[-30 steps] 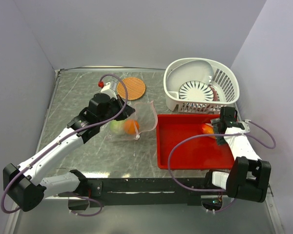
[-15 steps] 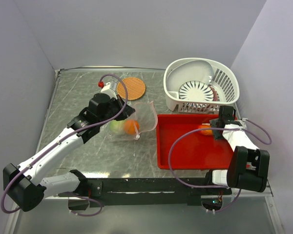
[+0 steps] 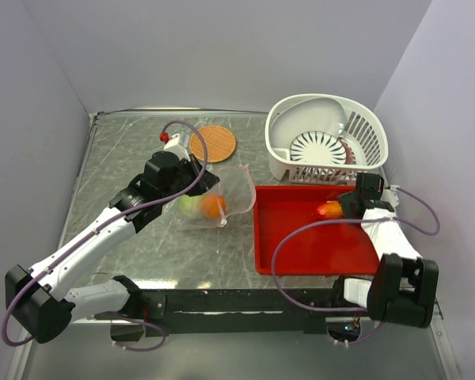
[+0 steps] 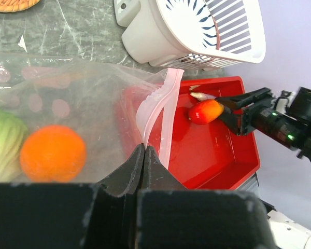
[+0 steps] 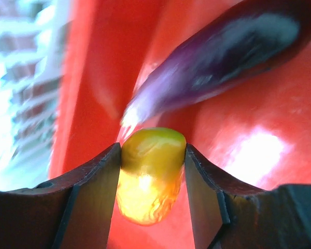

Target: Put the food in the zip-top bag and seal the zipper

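so, r gripper (image 4: 221,107) pinching fruit (image 4: 203,112), maybe off tray (image 3: 301,249), l gripper (image 4: 144,155) clamping bag (image 4: 83,98)

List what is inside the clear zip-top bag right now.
A pale green cabbage-like ball and an orange ball sit side by side inside the zip-top bag. Part of the bag is hidden behind the left gripper.

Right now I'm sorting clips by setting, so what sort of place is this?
Probably a robot test bench staged as a kitchen chore: plain walls box in a grey table, with a white basket, a red tray and toy food in a zip-top bag.
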Robot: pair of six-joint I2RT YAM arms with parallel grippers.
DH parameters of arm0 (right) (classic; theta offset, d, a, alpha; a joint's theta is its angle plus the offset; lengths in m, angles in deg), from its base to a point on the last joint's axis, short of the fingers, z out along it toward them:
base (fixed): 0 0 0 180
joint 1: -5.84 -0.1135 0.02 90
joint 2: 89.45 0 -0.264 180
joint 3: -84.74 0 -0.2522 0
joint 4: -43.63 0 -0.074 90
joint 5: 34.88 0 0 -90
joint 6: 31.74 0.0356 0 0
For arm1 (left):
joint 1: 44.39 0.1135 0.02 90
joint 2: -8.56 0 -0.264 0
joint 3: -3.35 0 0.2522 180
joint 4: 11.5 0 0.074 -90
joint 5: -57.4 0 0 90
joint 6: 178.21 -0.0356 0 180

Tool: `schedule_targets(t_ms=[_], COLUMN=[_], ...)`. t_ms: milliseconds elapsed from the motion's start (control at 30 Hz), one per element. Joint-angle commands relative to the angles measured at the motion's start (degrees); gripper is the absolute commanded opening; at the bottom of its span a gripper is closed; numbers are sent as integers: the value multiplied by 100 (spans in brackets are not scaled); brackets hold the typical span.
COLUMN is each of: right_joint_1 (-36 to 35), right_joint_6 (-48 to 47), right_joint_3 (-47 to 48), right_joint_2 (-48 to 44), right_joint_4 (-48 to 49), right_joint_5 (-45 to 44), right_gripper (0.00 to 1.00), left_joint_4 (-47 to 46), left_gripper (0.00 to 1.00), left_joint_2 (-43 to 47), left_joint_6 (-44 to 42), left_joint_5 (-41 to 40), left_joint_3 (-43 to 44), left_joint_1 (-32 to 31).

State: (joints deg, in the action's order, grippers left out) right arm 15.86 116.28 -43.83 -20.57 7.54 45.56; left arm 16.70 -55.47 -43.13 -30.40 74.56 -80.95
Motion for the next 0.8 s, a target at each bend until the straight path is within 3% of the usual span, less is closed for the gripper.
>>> schedule_targets(t_ms=[0, 167, 400, 533, 767], right_joint_1=[-377, -1150, -2662, -3584, -5245], right_joint_6=[-598, -775, -573, -546, -555], right_joint_3=[91, 319, 1512, 2287, 3359], right_joint_2=[-760, -1367, -1764, -1449, -88], right_joint_4=[-219, -562, -764, -651, -369], right_joint_5=[253, 174, -335, -914, -1908], right_gripper=[10, 7, 6, 6, 8], left_joint_4=[-292, -310, -292, -310, -257], left_gripper=[1, 1, 1, 1, 1], left_joint_2=[-31, -74, -153, -189, -233], left_joint_6=[-43, -25, 10, 36, 36], left_joint_5=[88, 70, 44, 35, 26], left_joint_3=[-14, 3, 47, 73, 222], left_joint_1=[26, 26, 26, 26, 26])
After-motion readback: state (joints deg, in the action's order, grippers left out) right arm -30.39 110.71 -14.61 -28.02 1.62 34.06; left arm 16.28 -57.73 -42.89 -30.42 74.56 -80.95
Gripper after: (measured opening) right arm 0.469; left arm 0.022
